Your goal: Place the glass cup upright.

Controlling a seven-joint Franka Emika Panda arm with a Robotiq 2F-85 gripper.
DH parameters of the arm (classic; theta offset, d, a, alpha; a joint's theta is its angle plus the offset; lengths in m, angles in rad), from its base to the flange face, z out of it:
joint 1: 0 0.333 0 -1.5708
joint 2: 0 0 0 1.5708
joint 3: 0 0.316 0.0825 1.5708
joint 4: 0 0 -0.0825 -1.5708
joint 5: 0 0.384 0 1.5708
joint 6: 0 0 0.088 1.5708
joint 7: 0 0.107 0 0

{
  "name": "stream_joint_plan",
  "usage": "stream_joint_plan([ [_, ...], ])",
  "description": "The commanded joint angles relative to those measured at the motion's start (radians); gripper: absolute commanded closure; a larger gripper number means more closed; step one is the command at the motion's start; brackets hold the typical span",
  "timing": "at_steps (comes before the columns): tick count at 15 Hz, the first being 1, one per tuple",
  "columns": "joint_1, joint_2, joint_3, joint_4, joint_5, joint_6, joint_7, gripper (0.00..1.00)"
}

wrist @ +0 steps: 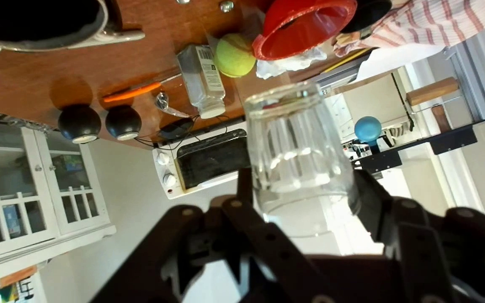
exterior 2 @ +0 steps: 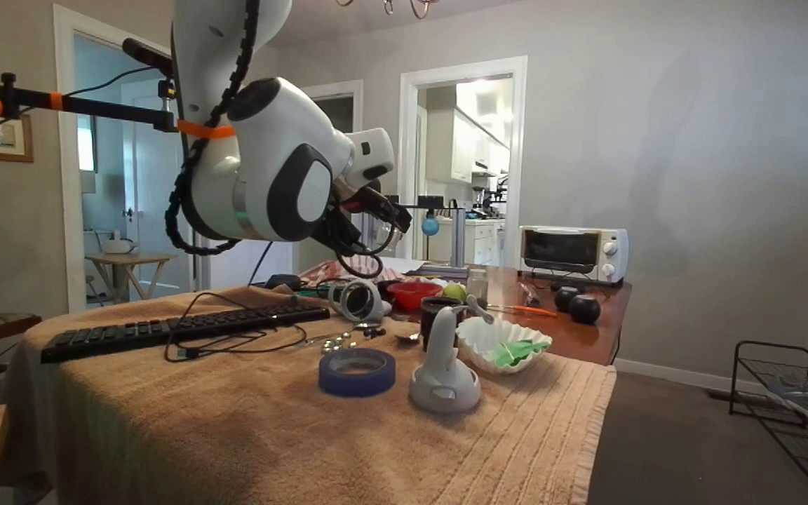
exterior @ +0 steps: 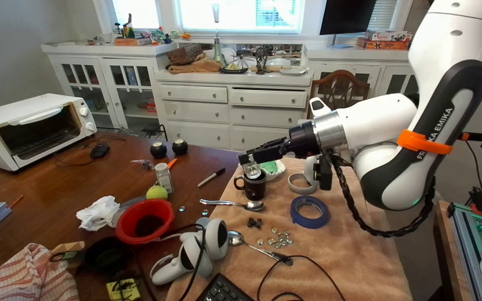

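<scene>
The clear glass cup [wrist: 295,147] is between the fingers of my gripper [wrist: 303,191] in the wrist view, which stands upside down. My fingers press its sides near the open rim, and its thick base points away from them toward the table. In an exterior view the cup [exterior: 251,169] hangs below my gripper [exterior: 247,159], slightly tilted, base down, overlapping the dark mug [exterior: 255,189]. In an exterior view my gripper [exterior 2: 398,216] is well above the table, higher than the mug [exterior 2: 433,308]; the cup is hard to make out there.
A white fluted bowl [exterior 2: 477,344], a white controller [exterior 2: 444,393] and blue tape [exterior: 309,212] lie on the towel near the mug. Spoons [exterior: 252,205] and glass beads [exterior: 282,238] lie in front. A red bowl [exterior: 144,221], tennis ball [exterior: 156,192] and bottle [exterior: 163,177] stand on the wood.
</scene>
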Motion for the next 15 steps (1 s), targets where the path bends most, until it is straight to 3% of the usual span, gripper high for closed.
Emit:
stream_joint_plan([
  [1, -0.007, 0.092, 0.015, 0.083, 0.018, 0.028, -0.037, 0.66],
  [15, 0.009, 0.314, 0.01, 0.184, 0.029, 0.105, -0.2, 0.66],
])
